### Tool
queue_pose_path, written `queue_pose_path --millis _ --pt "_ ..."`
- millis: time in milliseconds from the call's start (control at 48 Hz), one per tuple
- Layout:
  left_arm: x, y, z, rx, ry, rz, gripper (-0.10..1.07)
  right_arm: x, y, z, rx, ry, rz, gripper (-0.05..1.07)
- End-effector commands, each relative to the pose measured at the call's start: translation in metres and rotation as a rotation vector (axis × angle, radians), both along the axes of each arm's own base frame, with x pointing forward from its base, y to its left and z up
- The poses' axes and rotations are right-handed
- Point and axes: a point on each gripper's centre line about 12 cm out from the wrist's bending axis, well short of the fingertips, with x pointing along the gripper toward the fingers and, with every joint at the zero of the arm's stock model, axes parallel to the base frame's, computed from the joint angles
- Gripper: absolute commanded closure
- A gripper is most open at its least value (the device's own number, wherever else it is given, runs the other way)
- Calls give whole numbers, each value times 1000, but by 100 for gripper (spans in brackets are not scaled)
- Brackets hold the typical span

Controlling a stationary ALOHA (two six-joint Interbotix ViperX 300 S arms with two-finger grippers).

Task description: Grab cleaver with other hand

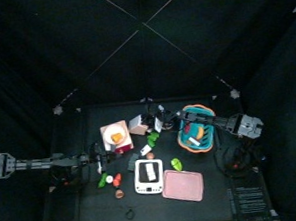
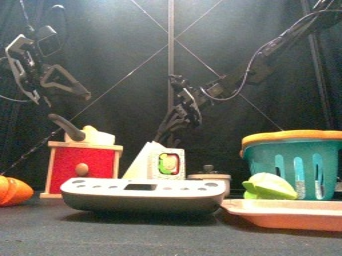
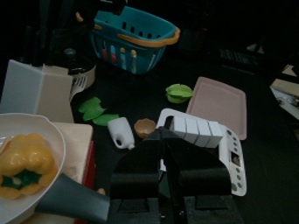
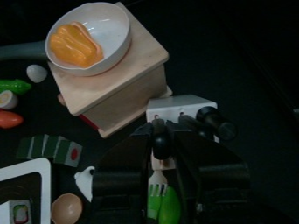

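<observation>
- The cleaver (image 4: pixel 159 164) seems to stand in the knife block (image 4: pixel 177 107) just beside the wooden box (image 4: pixel 117 83). Only a black, round-ended handle shows, caught between the fingers of the right gripper (image 4: pixel 158 144), which look clenched on it. We cannot see the blade.
- The handle is smooth and the pinch sits near its end, so a tilted pull could let it twist or slip out.
- The block is a small, light plastic piece. If the blade binds in its slot, we judge the block would lift or tip with it and knock the other black round handle next to it.
- The box stands close by, with a glossy white bowl (image 4: pixel 87 39) holding a waxy yellow pepper piece (image 4: pixel 76 45). A sideways swing of the arm could shove it.
- The left gripper (image 3: pixel 163 171) hangs over the tabletop (image 2: pixel 80 235) with its fingers partly released and nothing visible between them. It sits near enough that the two arms could crowd each other.
- Further off are a slatted teal basket (image 2: pixel 294 160) with an orange rim and a flat pink tray (image 2: pixel 287 213). Both are rigid plastic and well clear.
</observation>
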Motion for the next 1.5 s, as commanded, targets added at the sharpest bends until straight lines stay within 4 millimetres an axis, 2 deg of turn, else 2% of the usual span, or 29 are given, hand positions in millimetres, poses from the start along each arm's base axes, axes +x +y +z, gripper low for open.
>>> queue_pose_path --millis 0,208,417,646,812,979,1125,1292,1417,1479 --pt "2 1 5 3 -15 3 59 -6 3 36 -41 -69 -4 47" --pt "2 1 4 5 -13 3 59 -19 9 57 -76 -101 -2 47" --pt "2 1 5 5 -15 3 59 -43 21 64 -95 -102 -2 47" --pt "2 1 4 5 -15 3 59 -72 36 84 -134 -145 -27 47" --pt "2 1 4 5 -16 3 59 -87 47 85 -145 -151 -38 47" --pt "3 1 8 21 -31 0 59 -101 63 101 -160 -201 -26 47" --pt "7 -1 17 75 -76 -25 59 -103 93 110 -146 -245 37 47" --pt "16 -10 24 156 -132 -98 57 -89 126 102 -98 -252 99 47" --pt "26 -16 20 188 -131 -138 48 -77 151 95 -92 -241 155 47" --pt "32 -17 17 196 -124 -151 40 -72 164 93 -99 -240 173 47"
